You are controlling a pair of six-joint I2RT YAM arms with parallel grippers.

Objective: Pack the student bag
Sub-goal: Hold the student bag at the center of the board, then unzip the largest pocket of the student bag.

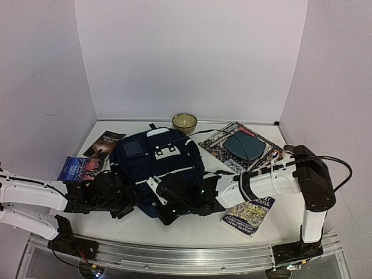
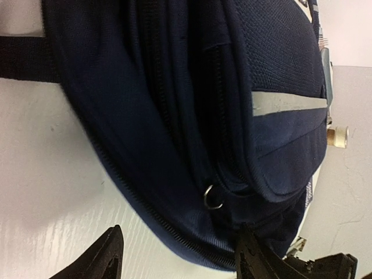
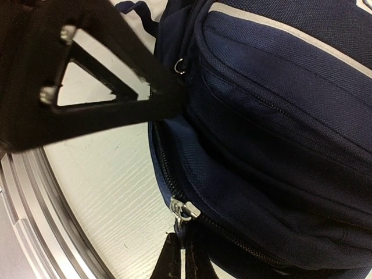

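The student bag (image 1: 160, 165), navy blue with a white stripe, lies flat in the middle of the table. My left gripper (image 1: 129, 203) is at its near left edge. In the left wrist view it (image 2: 177, 260) stands open, with the bag's zippered bottom edge (image 2: 174, 232) between the fingers and a small metal ring (image 2: 213, 196) just beyond. My right gripper (image 1: 167, 210) is at the bag's near edge. In the right wrist view it (image 3: 181, 256) is shut on the zipper pull (image 3: 185, 210) of the bag's main zipper.
A blue book (image 1: 80, 168) and a dark booklet (image 1: 104, 143) lie left of the bag. A bowl (image 1: 184, 122) stands behind it. To the right lie a magazine (image 1: 224, 152) with a teal pouch (image 1: 244, 145) on it, and a book (image 1: 249, 215) near the front.
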